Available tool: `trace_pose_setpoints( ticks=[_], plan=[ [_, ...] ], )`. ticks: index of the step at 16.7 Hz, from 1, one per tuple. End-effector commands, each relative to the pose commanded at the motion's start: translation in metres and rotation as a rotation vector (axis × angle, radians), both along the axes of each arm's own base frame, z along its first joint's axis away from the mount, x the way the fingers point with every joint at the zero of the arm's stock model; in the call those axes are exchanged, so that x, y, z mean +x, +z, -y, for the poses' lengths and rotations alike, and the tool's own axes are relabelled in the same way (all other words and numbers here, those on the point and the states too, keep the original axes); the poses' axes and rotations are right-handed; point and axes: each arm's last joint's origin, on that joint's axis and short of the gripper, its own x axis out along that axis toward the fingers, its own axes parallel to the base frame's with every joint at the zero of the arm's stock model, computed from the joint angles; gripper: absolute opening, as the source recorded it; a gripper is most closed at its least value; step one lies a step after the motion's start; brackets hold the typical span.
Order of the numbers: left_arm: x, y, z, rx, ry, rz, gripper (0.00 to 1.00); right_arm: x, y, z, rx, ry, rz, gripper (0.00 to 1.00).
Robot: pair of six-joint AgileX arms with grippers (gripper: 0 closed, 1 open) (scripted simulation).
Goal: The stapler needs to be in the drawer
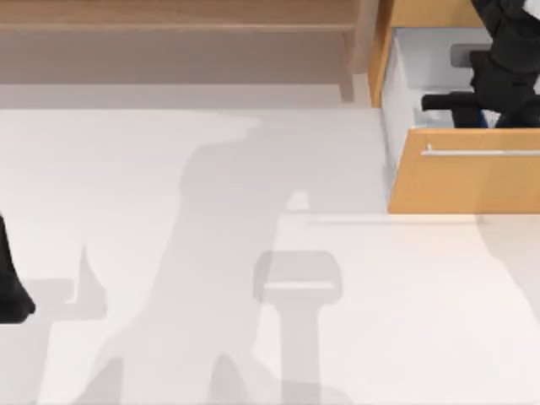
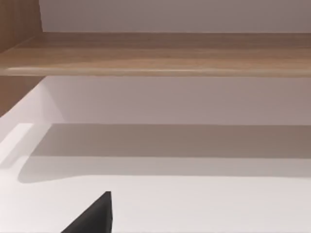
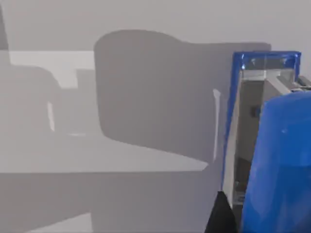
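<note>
My right claw [image 1: 485, 108] hung inside the open drawer [image 1: 464, 181] at the tabletop's [image 1: 253, 295] far right, stapler [image 3: 272, 160] right against it over the white interior, grip state I couldn't tell, left arm parked at left edge.

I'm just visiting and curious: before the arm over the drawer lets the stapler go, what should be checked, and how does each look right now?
1. Drawer pulled open: ok, its white inside shows.
2. Right gripper over the drawer's inside: ok.
3. Stapler at the right gripper: ok, it sits close to the wrist camera above the white floor.
4. Stapler resting on the drawer floor: cannot tell.
5. Fingers' grip on the stapler: cannot tell.
6. Left arm out of the way: ok, at the table's left edge.
</note>
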Motion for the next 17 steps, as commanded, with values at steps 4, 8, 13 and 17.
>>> trace_pose_setpoints(
  ticks=[4, 8, 13, 17],
  plan=[
    [0.0, 0.0, 0.0, 0.0, 0.0, 0.0, 1.0, 0.0, 0.0, 0.0, 0.0, 0.0, 0.0, 0.75],
    [0.0, 0.0, 0.0, 0.0, 0.0, 0.0, 1.0, 0.0, 0.0, 0.0, 0.0, 0.0, 0.0, 1.0],
    [0.0, 0.0, 0.0, 0.0, 0.0, 0.0, 1.0, 0.0, 0.0, 0.0, 0.0, 0.0, 0.0, 1.0],
    [0.0, 0.0, 0.0, 0.0, 0.0, 0.0, 1.0, -0.0002, 0.0002, -0.0011, 0.0, 0.002, 0.001, 1.0]
  ],
)
